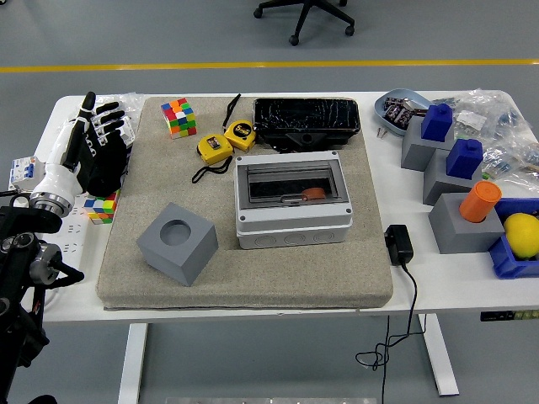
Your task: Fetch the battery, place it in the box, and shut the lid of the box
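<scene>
A grey box (290, 225) stands in the middle of the beige mat (244, 278). Its smoky see-through lid (286, 183) lies flat over the opening. Through the lid a small orange object (313, 194) shows inside, at the lower right; it may be the battery. My left hand (97, 143) hovers over the table's far left, well apart from the box. Its black fingers (105, 118) are spread and point away from me, holding nothing. The right arm does not show.
A grey cube with a round hole (177, 243) sits left of the box. Behind the box are two yellow tape measures (226, 141), a colour cube (178, 116) and a black tray (306, 120). A black adapter (398, 244) and grey blocks (459, 223) stand on the right.
</scene>
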Available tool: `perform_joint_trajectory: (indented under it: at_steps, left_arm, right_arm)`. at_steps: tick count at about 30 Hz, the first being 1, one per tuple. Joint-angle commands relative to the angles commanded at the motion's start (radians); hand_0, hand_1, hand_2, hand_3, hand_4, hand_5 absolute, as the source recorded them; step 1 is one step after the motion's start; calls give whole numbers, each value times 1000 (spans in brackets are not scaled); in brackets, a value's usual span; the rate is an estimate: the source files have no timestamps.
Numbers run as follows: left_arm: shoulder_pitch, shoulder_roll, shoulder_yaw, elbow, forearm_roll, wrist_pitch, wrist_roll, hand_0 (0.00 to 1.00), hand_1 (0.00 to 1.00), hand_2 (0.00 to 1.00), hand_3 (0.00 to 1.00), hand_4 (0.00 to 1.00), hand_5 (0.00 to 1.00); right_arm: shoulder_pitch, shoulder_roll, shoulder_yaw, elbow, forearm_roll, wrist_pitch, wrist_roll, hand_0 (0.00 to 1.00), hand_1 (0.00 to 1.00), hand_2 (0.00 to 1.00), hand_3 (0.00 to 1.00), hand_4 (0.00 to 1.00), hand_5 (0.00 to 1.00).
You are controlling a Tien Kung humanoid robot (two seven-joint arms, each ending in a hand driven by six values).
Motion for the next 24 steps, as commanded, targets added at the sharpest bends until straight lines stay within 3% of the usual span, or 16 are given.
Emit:
perform_joint_trajectory:
  at_steps: [24]
  left_arm:
    - [-3, 3, 10, 4, 4, 2, -4, 800, 792, 770, 762, 998, 988]
  right_arm:
    - [2, 0, 1, 0, 2, 0, -1, 841, 781, 774, 791, 998, 960]
